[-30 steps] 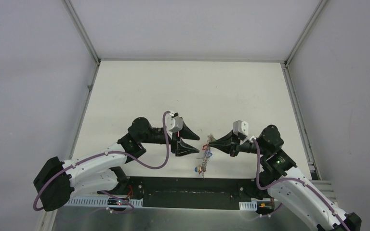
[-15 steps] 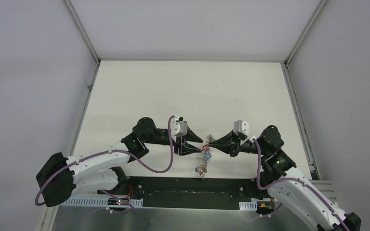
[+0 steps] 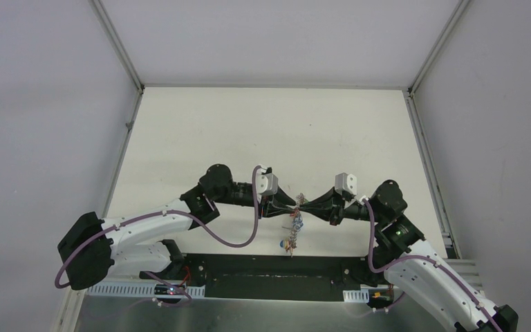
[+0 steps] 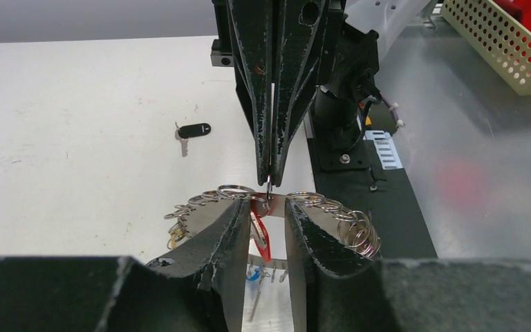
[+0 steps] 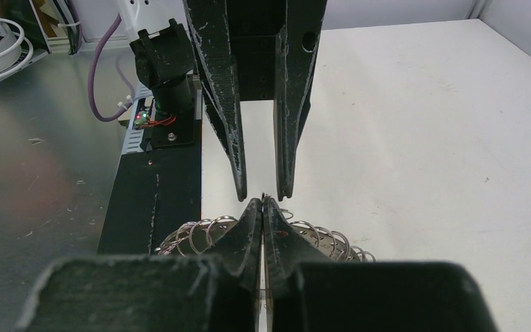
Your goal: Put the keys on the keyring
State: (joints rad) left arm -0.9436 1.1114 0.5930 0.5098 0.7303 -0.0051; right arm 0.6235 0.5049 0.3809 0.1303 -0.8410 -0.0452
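The keyring [image 3: 295, 223], a silver band fringed with small rings and tags, hangs between the two grippers above the table's near edge. My right gripper [image 3: 304, 205] is shut on a small ring at its top, seen in the right wrist view [image 5: 263, 203]. My left gripper [image 4: 268, 205] faces it tip to tip, its jaws slightly apart on either side of the red key [image 4: 261, 238], which dangles from the keyring [image 4: 342, 214]. A gap shows beside the key. The black key [image 4: 193, 130] lies alone on the white table beyond.
A black base plate [image 4: 359, 173] and a brushed metal surface [image 4: 470, 138] run along the table's near edge. A cream perforated basket [image 4: 518, 41] sits off to the side. The left arm's base [image 5: 166, 62] and its purple cable [image 5: 104, 69] stand behind the keyring.
My left gripper has moved right up to the keyring, and its jaws have narrowed around the red key. The right gripper and keyring have stayed in place.
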